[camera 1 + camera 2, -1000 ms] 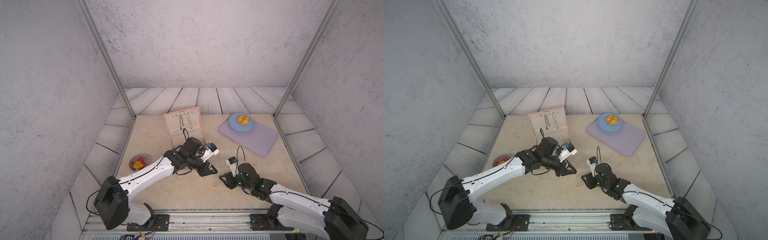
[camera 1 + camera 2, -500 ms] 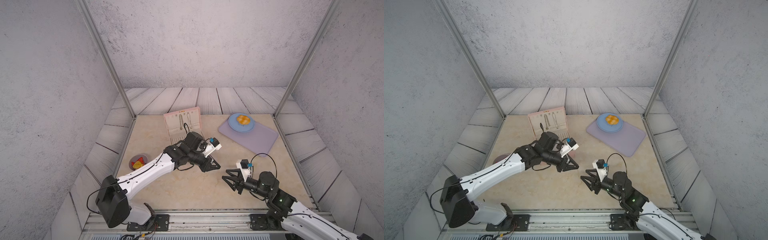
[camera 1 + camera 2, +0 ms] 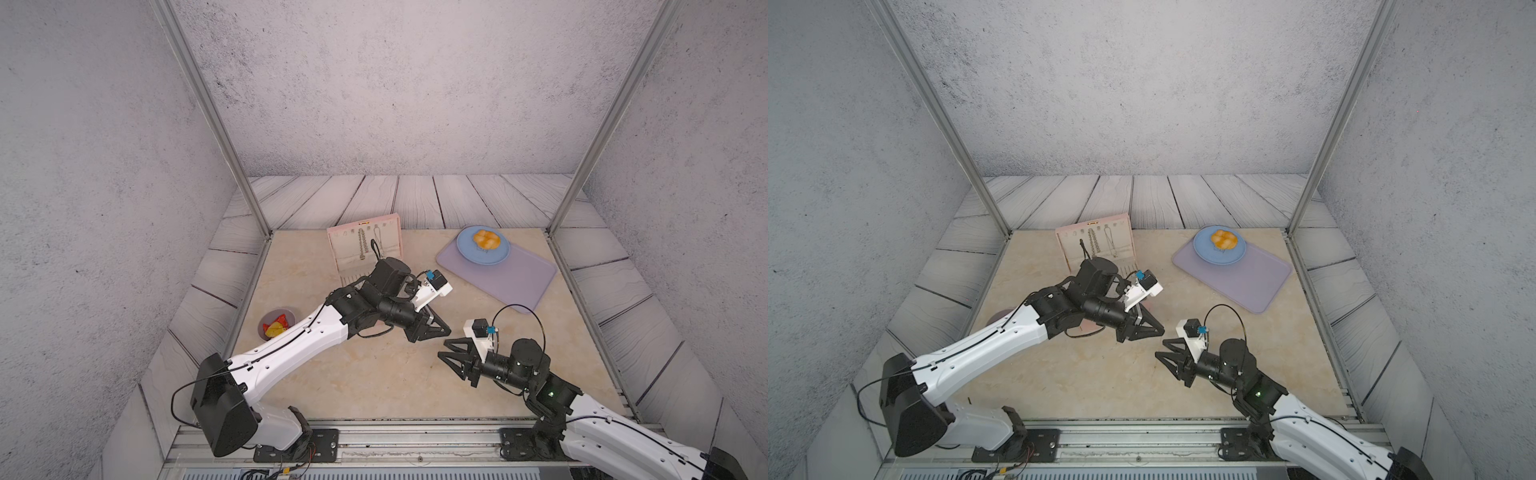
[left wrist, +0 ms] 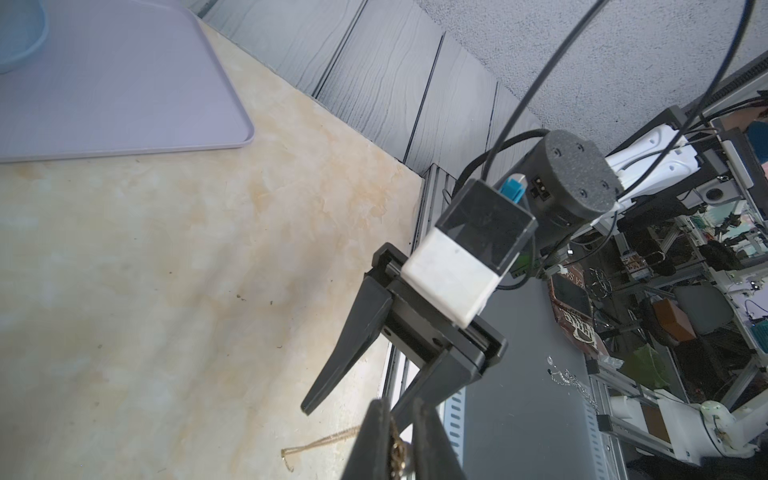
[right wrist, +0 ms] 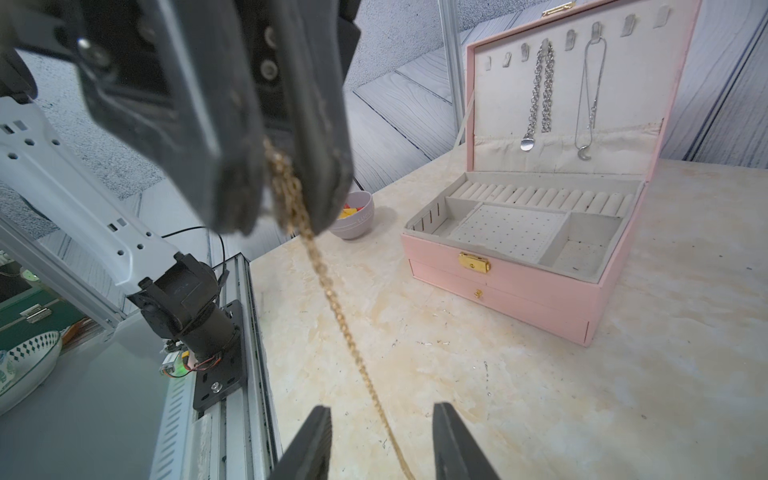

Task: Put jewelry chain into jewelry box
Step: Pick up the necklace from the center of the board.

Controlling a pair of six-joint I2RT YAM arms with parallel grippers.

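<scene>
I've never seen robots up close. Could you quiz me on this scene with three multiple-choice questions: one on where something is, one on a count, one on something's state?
1. Where is the gold chain?
A. Lying inside the box
B. Pinched in the left gripper, trailing down to the table
C. On the blue plate

2. How many necklaces hang inside the jewelry box?
A. None
B. Two
C. Four

3. What state is the box in?
A. Open, lid raised
B. Shut and clasped
C. Upside down

Answers:
1 B: the right wrist view shows the chain clamped in the left gripper's jaws.
2 B: a chunky silver chain and a thin silver necklace hang from the lid's hooks.
3 A: its cream compartments are exposed.
</scene>
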